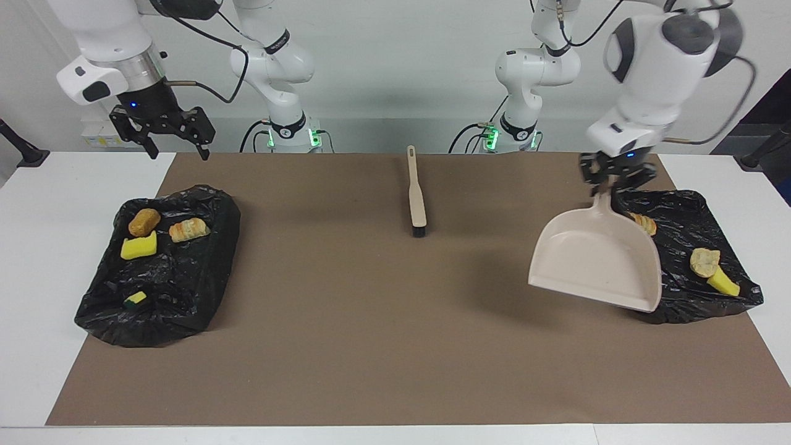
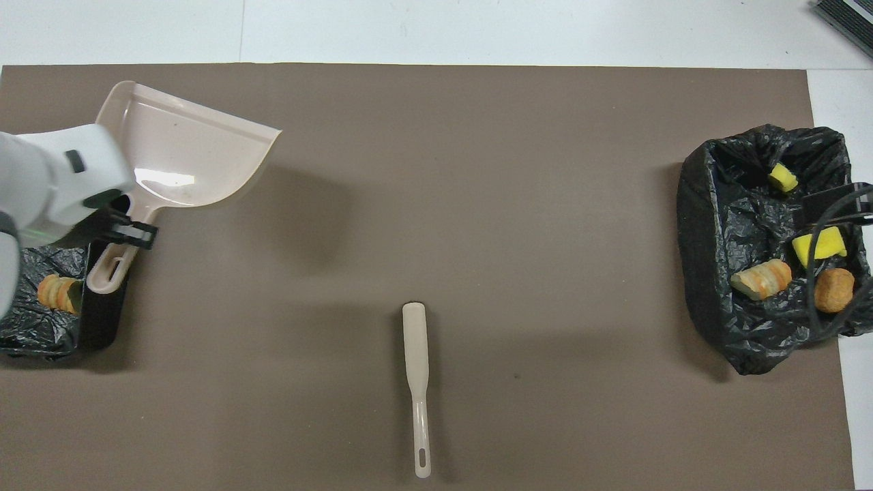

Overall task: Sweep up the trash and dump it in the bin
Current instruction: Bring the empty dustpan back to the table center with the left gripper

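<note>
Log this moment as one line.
left pincer: holds empty dustpan raised beside bin | right pincer: open, waiting | brush: on mat

A smooth, glossy plastic finish is shown by the dustpan (image 1: 593,259); crinkled shiny black film lines both bins (image 1: 185,290); the brown mat (image 1: 383,321) appears matt, the yellow sponge bits (image 1: 138,248) porous

Bin (image 2: 41,334) at left arm's end cut by frame edge, partly under left arm.
</note>
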